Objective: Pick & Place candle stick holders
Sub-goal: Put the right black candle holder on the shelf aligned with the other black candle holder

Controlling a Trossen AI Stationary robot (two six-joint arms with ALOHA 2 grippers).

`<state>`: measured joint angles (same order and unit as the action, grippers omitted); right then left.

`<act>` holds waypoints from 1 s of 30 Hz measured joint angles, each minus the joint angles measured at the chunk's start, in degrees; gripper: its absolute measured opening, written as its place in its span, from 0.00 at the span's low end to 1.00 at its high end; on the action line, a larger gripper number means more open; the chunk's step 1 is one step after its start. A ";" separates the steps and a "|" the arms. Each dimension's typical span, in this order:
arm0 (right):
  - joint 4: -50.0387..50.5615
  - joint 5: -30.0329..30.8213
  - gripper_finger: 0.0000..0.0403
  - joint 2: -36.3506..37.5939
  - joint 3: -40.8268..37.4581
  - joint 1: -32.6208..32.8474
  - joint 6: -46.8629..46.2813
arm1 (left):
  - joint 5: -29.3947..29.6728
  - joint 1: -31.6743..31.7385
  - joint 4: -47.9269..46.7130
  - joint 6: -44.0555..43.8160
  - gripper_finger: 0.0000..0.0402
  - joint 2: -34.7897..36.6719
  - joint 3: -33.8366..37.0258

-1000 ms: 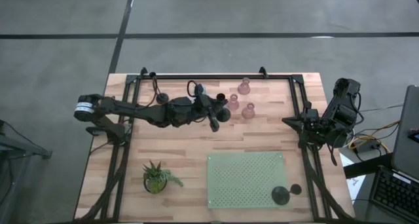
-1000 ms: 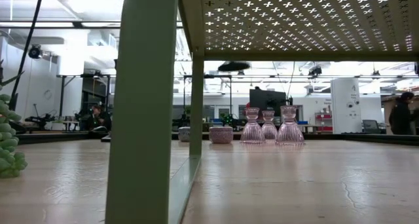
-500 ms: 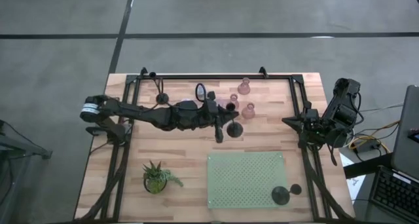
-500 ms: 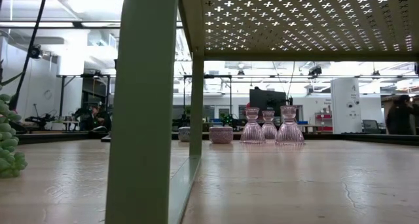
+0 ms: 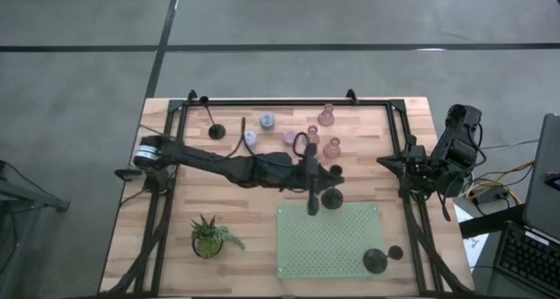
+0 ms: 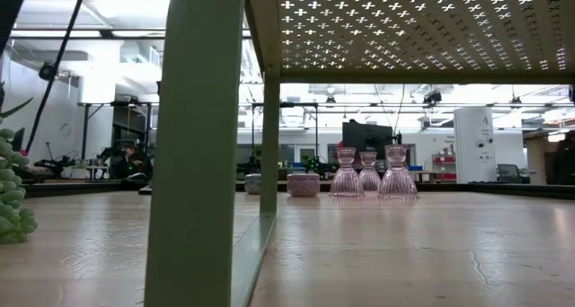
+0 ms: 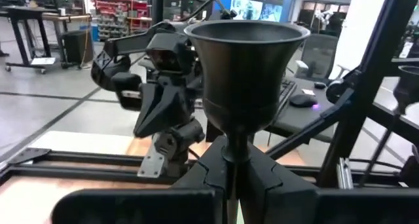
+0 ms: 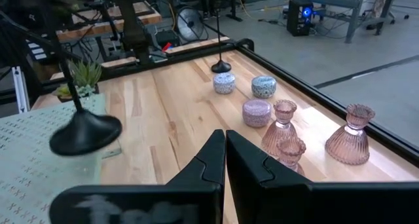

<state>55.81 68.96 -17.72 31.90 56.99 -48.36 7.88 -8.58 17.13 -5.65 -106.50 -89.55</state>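
Note:
My left gripper (image 5: 320, 185) reaches across the table's middle and is shut on a black candle stick holder, whose round base (image 5: 332, 198) hangs above the far edge of the green perforated tray (image 5: 302, 246). The holder's cup (image 7: 245, 60) fills the left wrist view. Its base also shows in the right wrist view (image 8: 85, 133). Three pink bell-shaped holders (image 5: 325, 116) and three short lilac and pale-blue holders (image 5: 266, 120) stand on their bases at the far middle. My right gripper (image 8: 224, 149) waits shut at the table's right edge. My left gripper pinches the black holder's thin stem (image 7: 234, 145) just below the cup, between its two fingers. The fingers come level from the table's left and lie across the stem. The holder is about upright, cup up, its base (image 8: 85, 133) lifted clear above the tray's edge.
Another black holder (image 5: 216, 131) stands at the far left. One more black holder (image 5: 376, 261) stands on the tray's near right corner. A green potted plant (image 5: 208, 236) is near left. The tray stands raised on green legs (image 6: 193, 145). Black frame rails (image 5: 289, 101) border the table.
My left gripper has carried the black holder from beside the lilac holders toward the table's right and near edges, to the tray's far edge. The holder stays clear of the table, and the lilac holders that the arm covered now show.

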 joint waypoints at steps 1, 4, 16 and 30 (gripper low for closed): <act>0.00 -0.05 0.02 0.00 0.00 0.00 0.00 | 0.00 0.04 -1.24 -0.21 0.06 -0.84 -1.15; -0.07 -0.21 0.02 -0.02 -0.09 0.00 -0.02 | -0.39 0.13 -1.60 -0.28 0.06 -3.33 -3.47; -0.15 -0.41 0.02 -0.11 -0.09 -0.02 -0.01 | -5.82 -0.42 0.22 -2.32 0.08 -7.42 -6.01; -0.20 -0.41 0.02 -0.11 -0.09 -0.02 0.00 | -6.03 -0.92 -0.58 -1.72 0.10 -8.59 -5.76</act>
<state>55.61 68.55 -17.82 31.81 56.97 -48.36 1.85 -9.50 16.55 -7.38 -115.09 -95.31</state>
